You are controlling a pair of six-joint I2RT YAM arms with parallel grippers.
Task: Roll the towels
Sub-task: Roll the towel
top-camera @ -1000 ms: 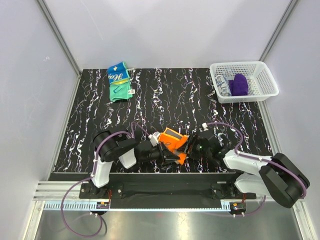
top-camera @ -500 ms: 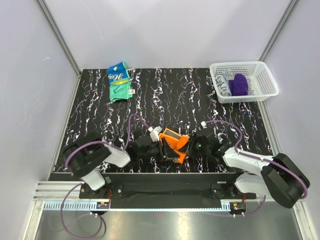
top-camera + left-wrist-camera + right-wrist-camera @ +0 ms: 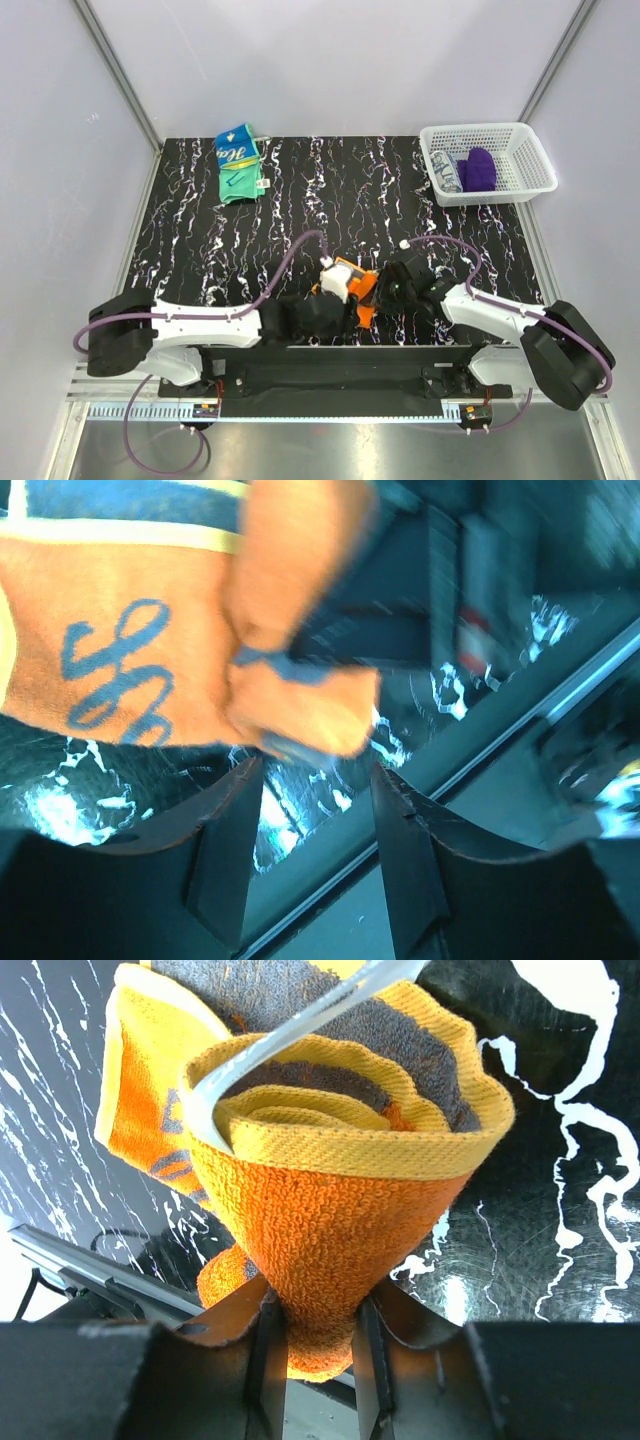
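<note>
On the black marbled table (image 3: 200, 230), my right gripper (image 3: 310, 1332) pinched the orange towel (image 3: 330, 1230); my left gripper (image 3: 317, 780), spread, faced it; teal towel (image 3: 240, 170) and basket (image 3: 470, 128) lay well beyond

A bright orange terry towel (image 3: 150, 630) with a dark grey looping mark is seen bunched on the black white-veined table (image 3: 60, 800), close to its near edge. The left gripper (image 3: 315, 780) is held spread just beside the cloth, nothing between its fingers (image 3: 225, 850). A blurred dark mechanism (image 3: 450, 590) is pressed against the towel's fold.
</note>
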